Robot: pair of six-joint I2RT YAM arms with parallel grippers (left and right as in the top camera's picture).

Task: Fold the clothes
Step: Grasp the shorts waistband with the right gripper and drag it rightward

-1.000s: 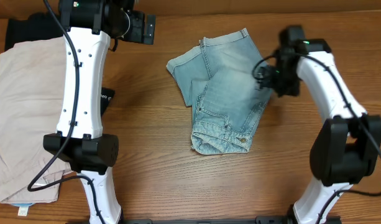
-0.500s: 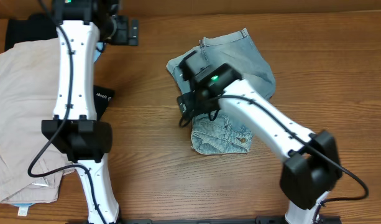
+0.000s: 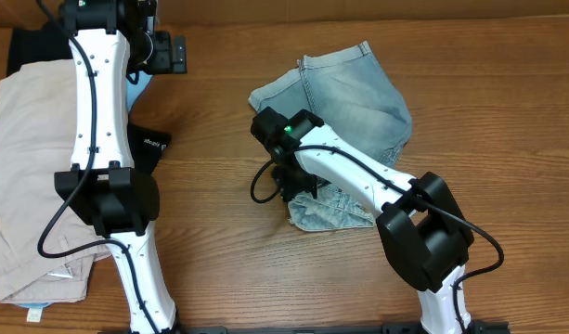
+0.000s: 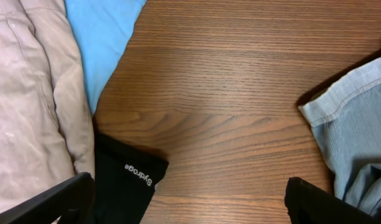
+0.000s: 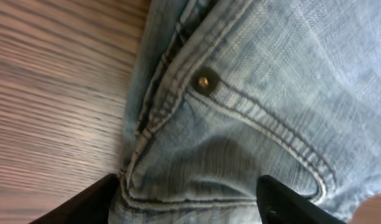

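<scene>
**Get a clean bite on the near-left edge before you fold**

Wood-grain counter (image 3: 507,111) carries the denim shorts (image 3: 349,102) at its middle, partly doubled over, with the waistband (image 3: 326,215) nearest you. Your right claw (image 5: 196,205) sits low at the shorts' left edge. It is released, its prongs standing wide to either side of the seam below the rivet (image 5: 204,81), and nothing is pinched yet. Your left claw (image 4: 190,199) is also released and hangs over bare wood, between the black garment (image 4: 125,180) and the shorts' cuff.

To do this step well, lower until both prongs bracket the thick seamed edge, then close on every layer. If you catch only the top ply, the fold will likely peel apart. Lift just enough to clear the wood and carry the edge straight across, so the hems line up. Keep the left arm away from the beige trousers (image 3: 24,167).

A second ago your right arm stood at the shorts' far right side. Half a second ago it had swung across the garment, and it has since dropped toward the left edge. The left arm has drifted further toward the trousers.
</scene>
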